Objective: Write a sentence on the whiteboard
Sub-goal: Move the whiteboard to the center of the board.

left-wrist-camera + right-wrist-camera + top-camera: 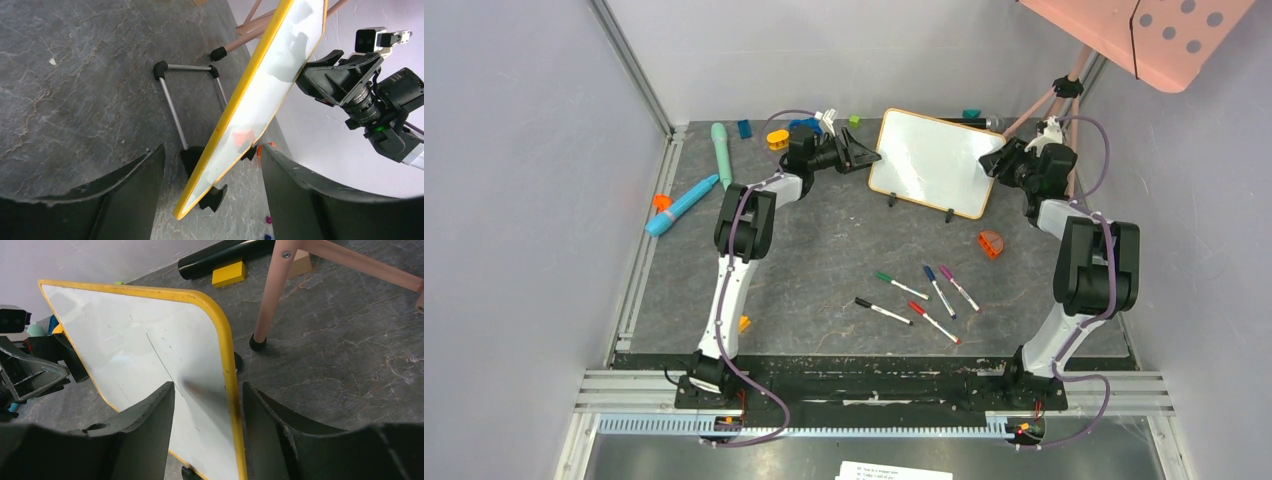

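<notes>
The whiteboard (pixel 934 160) stands upright on its black feet at the back of the table. It has a yellowish frame, and its white face is blank, with no red sentence on it. My left gripper (pixel 870 158) is open at the board's left edge. In the left wrist view the board (pixel 280 65) runs between the fingers of the gripper (pixel 211 150) with gaps on both sides. My right gripper (pixel 996 160) is open at the board's right edge. In the right wrist view the gripper (pixel 207 387) straddles the board's (pixel 125 335) rounded corner.
Several markers lie in front: green (pixel 899 285), black (pixel 882 311), red (pixel 934 322), blue (pixel 939 291), purple (pixel 960 288). An orange piece (pixel 991 243) lies near the right arm. A pink dotted panel (pixel 1164 35) on tripod legs (pixel 272 295) stands at the back right. Toys lie at the back left.
</notes>
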Action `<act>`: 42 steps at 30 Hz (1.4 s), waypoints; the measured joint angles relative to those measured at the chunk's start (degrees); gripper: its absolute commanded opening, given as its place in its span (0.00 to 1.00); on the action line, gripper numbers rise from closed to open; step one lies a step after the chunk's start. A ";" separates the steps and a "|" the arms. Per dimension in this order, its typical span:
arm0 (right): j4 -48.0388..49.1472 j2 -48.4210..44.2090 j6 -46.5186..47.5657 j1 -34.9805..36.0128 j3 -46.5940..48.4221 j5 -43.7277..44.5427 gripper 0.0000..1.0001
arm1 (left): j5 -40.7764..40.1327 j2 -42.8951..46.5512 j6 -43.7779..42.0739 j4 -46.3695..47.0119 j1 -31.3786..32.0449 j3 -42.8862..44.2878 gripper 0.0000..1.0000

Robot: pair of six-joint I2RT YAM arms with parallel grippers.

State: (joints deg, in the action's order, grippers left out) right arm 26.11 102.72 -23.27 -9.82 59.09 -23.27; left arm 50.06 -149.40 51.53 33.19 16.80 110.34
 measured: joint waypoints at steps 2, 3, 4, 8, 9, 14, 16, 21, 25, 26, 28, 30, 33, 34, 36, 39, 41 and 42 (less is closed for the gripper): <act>0.26 0.70 -0.33 -0.13 0.37 -0.55 0.48 | 0.04 -0.50 0.20 -0.28 0.13 0.35 0.65; 0.42 1.03 -0.52 -0.17 0.57 -0.87 0.48 | 0.07 -0.96 0.24 -0.26 0.22 1.09 0.62; 0.44 1.29 -0.66 -0.17 0.72 -1.05 0.48 | 0.07 -1.25 0.33 -0.48 0.33 1.55 0.60; 0.42 1.62 -0.68 -0.17 0.76 -1.38 0.43 | 0.15 -1.77 0.52 -0.46 0.70 2.75 0.53; 0.42 1.62 -0.68 -0.17 0.76 -1.42 0.43 | 0.22 -1.81 0.55 -0.48 0.79 2.78 0.50; 0.37 1.62 -0.15 -0.22 0.76 -1.42 0.41 | 0.72 -1.92 0.52 -0.96 1.05 2.78 0.41; 0.35 1.62 0.28 -0.26 0.76 -1.42 0.39 | 0.72 -1.92 0.52 -1.46 1.01 2.78 0.41; 0.04 1.46 0.98 -0.46 0.76 -1.33 0.34 | 0.55 -1.92 0.44 -1.97 1.01 2.78 0.40; -0.48 0.59 1.33 -0.57 0.22 -1.29 0.28 | 0.50 -1.92 -0.66 -3.39 1.01 2.47 0.34; -0.55 0.35 1.42 -0.59 0.02 -1.29 0.28 | 0.48 -1.90 -1.14 -4.00 1.01 2.27 0.33; -0.59 -0.07 1.46 -0.59 -0.24 -1.27 0.27 | 0.42 -1.88 -1.84 -4.63 0.98 1.75 0.24; -0.52 -0.33 1.44 -0.59 -0.52 -1.25 0.25 | 0.50 -1.49 -3.50 -4.87 0.94 1.40 0.18; -0.48 -0.44 1.42 -0.61 -0.92 -1.44 0.18 | 0.61 -0.55 -5.33 -5.27 0.92 0.35 0.08; -0.39 -0.48 1.42 -0.63 -1.03 -1.55 0.15 | 0.61 -0.24 -5.81 -5.51 0.94 0.00 0.06; -0.37 -0.66 1.44 -0.66 -1.27 -1.81 0.11 | 0.59 0.52 -6.71 -6.27 0.94 -0.76 0.03; -0.28 -0.66 1.44 -0.70 -1.49 -2.36 0.03 | 0.44 2.03 -8.48 -7.50 0.94 -2.25 0.02; -0.26 -0.66 1.42 -0.68 -1.60 -2.64 0.00 | 0.22 3.26 -9.86 -8.28 0.94 -3.67 0.02; -0.17 -0.68 1.38 -0.66 -1.73 -2.91 0.00 | -0.07 3.87 -10.67 -8.61 0.92 -4.52 0.02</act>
State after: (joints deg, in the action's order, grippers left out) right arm 25.93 102.04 -21.89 -10.48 57.36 -26.17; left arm 50.00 -145.53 40.86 24.58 17.72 105.82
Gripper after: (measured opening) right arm 0.331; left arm 0.280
